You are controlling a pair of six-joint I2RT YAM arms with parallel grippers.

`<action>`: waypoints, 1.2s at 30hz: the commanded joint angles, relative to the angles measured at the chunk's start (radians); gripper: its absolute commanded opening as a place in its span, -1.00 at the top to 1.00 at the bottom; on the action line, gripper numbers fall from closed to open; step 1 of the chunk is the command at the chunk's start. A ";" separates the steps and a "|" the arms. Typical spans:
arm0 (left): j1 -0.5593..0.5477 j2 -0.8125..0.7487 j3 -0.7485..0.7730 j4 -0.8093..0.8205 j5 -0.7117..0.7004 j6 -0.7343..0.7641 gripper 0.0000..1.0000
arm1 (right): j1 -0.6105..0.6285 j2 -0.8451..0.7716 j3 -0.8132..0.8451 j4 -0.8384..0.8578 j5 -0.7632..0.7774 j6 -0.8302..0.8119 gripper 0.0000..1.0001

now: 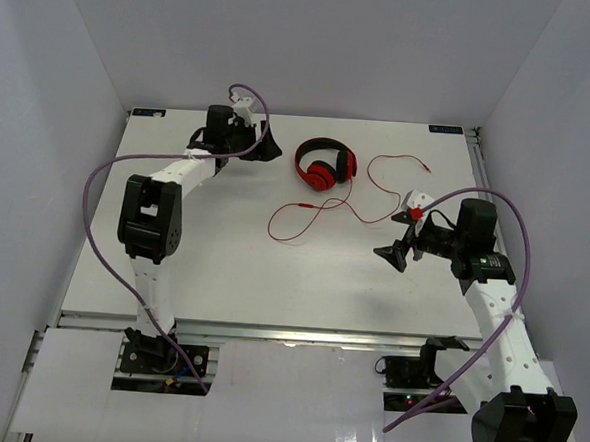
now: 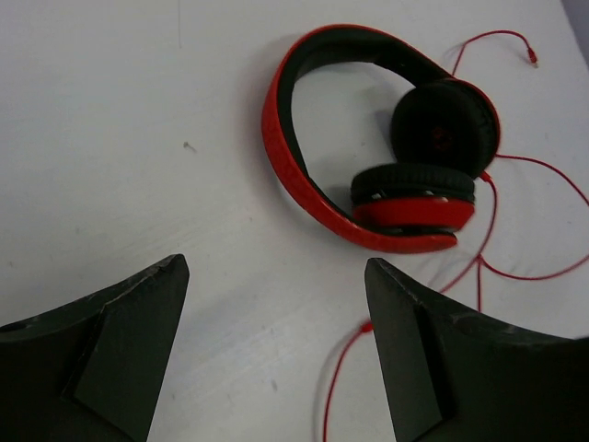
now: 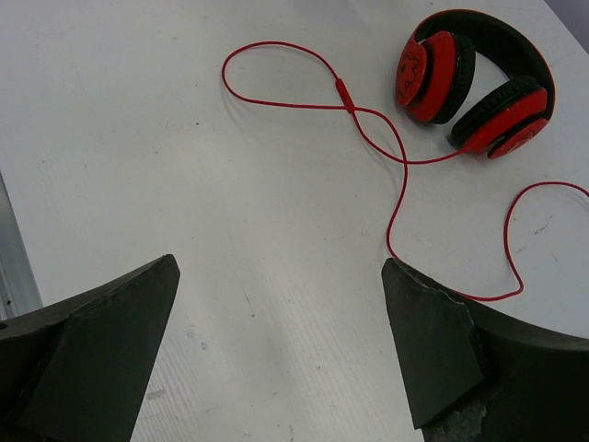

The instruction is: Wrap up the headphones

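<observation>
Red headphones (image 1: 324,165) lie flat at the far middle of the tabletop (image 1: 222,267), headband toward the back wall and the two cups folded close together. Their thin cable (image 1: 305,222) is not wound at all. From the cups it runs toward me in a loose loop, crosses itself, then wanders off to the right and ends at the plug (image 1: 430,169), which lies well apart from the cups. The left fingers (image 1: 267,147) hover just beside the headband on its left, spread wide and holding nothing; through that wrist camera I see the headband and cups just ahead of the gap. The right fingers (image 1: 393,255) are spread just as wide and equally empty, hanging above bare tabletop nearer to me, with the cable's curves ahead of them. I judge the wrapping hasn't begun and both arms are only lining up. Next, I think, one arm has to steady the headband while the other takes the cable, and that cable is thin and flat on the surface, so the tips must go right down and close fully on it.
</observation>
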 commanded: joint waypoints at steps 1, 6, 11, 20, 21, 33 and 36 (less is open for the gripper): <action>-0.059 0.141 0.219 -0.019 -0.049 0.146 -0.73 | -0.008 0.024 -0.008 0.029 -0.044 0.004 -0.96; -0.097 0.333 0.443 -0.075 -0.043 0.213 -0.59 | -0.023 0.028 -0.018 0.044 -0.064 0.025 -0.95; -0.152 0.450 0.583 -0.103 -0.095 0.271 -0.41 | -0.037 0.024 -0.022 0.044 -0.087 0.044 -0.95; -0.203 0.502 0.602 -0.159 -0.294 0.379 0.32 | -0.109 0.010 -0.026 0.045 -0.144 0.069 -0.94; -0.204 0.484 0.588 -0.163 -0.298 0.382 0.35 | -0.111 0.008 -0.028 0.045 -0.145 0.069 -0.94; -0.248 -0.212 -0.362 -0.051 -0.523 -0.002 0.88 | -0.120 -0.017 -0.054 0.058 -0.154 0.071 -0.93; -0.258 -0.357 -0.597 -0.024 -0.553 -0.165 0.89 | -0.121 -0.018 -0.056 0.062 -0.157 0.075 -0.93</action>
